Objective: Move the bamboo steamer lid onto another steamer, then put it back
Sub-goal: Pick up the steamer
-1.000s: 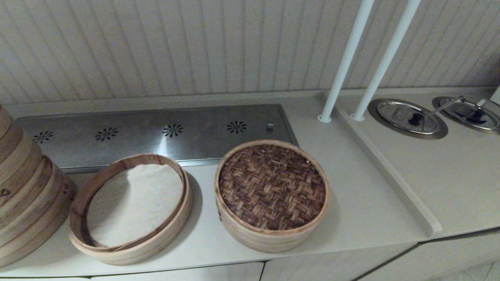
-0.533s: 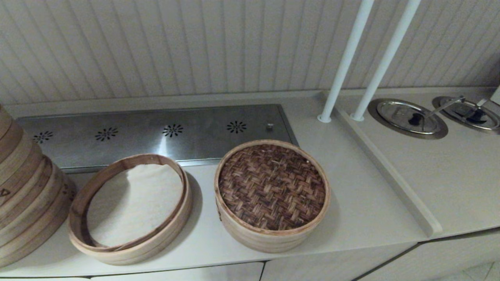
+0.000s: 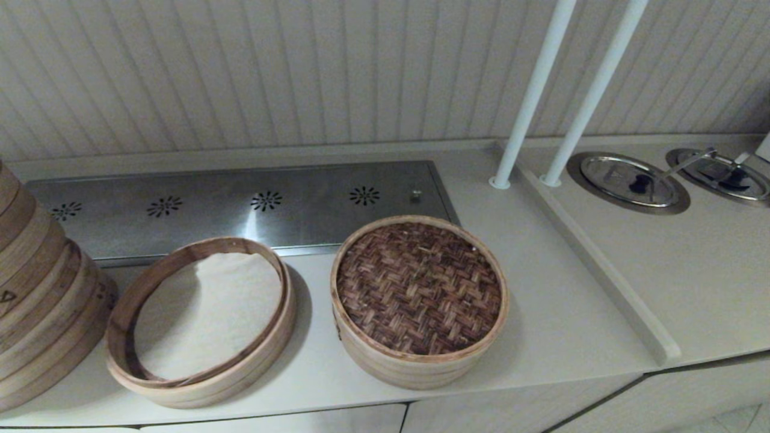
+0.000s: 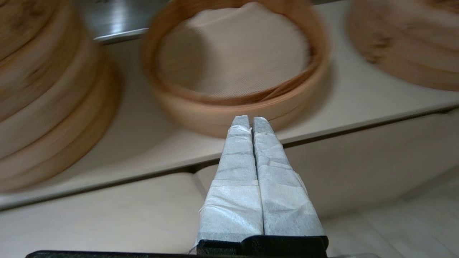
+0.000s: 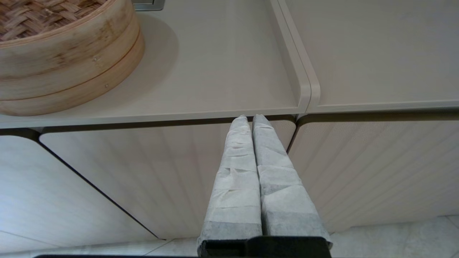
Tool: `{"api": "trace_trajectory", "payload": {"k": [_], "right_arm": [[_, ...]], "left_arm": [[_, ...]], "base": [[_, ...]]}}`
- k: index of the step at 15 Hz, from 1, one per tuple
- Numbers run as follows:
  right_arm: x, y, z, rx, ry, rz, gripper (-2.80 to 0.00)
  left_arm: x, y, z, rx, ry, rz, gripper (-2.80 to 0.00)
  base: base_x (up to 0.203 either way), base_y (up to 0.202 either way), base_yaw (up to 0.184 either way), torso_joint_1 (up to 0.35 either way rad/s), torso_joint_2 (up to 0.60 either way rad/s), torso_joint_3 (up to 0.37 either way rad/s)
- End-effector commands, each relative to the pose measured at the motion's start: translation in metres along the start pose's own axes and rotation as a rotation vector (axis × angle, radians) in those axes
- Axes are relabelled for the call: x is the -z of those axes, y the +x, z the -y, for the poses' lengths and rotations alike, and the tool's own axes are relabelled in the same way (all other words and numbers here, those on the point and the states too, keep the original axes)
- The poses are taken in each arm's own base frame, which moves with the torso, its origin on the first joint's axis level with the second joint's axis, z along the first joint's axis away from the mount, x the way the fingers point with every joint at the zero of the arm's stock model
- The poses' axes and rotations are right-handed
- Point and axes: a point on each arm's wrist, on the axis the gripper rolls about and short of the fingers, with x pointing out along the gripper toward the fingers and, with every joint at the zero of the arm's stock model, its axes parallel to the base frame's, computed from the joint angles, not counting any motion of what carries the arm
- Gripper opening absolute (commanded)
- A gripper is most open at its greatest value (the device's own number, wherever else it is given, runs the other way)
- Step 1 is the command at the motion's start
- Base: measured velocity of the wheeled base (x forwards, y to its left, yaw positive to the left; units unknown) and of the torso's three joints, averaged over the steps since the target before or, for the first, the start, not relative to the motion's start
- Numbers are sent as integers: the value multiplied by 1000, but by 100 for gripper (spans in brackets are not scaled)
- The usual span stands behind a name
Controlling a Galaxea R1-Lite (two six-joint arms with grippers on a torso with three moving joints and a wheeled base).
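Note:
The bamboo steamer lid, herringbone-woven with a pale rim, rests on a pale bamboo basket at the counter's middle; that basket's floor is hidden under it. No dark-slatted floor shows anywhere. The right wrist view has the lid and its basket to one side. My right gripper is shut and empty, below the counter's front edge, to the right of that basket. Also shut and empty, my left gripper hangs just before the counter edge, facing the steamer with the whitish inside. Neither gripper appears in the head view.
The whitish-lined steamer stands left of the lidded one, and a tall stack of steamers is at the far left. Behind lie a perforated steel plate, two white poles, a raised ledge and round steel covers.

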Motion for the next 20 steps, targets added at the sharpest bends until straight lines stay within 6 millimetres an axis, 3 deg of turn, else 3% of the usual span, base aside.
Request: {"api": "trace_trajectory", "payload": {"k": [1, 4, 7, 9, 12, 17, 19, 20], "right_arm": [[0, 0, 0, -1, 0, -2, -280], [0, 0, 0, -1, 0, -2, -280], [0, 0, 0, -1, 0, -2, -280], [0, 0, 0, -1, 1, -2, -280], [0, 0, 0, -1, 0, -2, -280], [0, 0, 0, -1, 0, -2, -280], [0, 0, 0, -1, 0, -2, -280], [0, 0, 0, -1, 0, -2, -280]], "left_arm": [[-32, 15, -5, 61, -20, -75, -280], [-77, 60, -14, 170, -106, -221, -280], [-108, 123, -9, 306, -181, -374, -280], [-123, 157, 25, 418, -149, -428, -280], [-130, 199, 102, 496, -71, -423, -280], [-113, 255, 183, 543, -62, -384, -280], [-106, 262, 211, 604, -59, -360, -280], [-108, 262, 222, 621, -57, -343, 0]], "base": [[0, 0, 0, 0, 0, 0], [0, 0, 0, 0, 0, 0], [0, 0, 0, 0, 0, 0], [0, 0, 0, 0, 0, 0], [0, 0, 0, 0, 0, 0], [0, 0, 0, 0, 0, 0], [0, 0, 0, 0, 0, 0], [0, 0, 0, 0, 0, 0]]}}
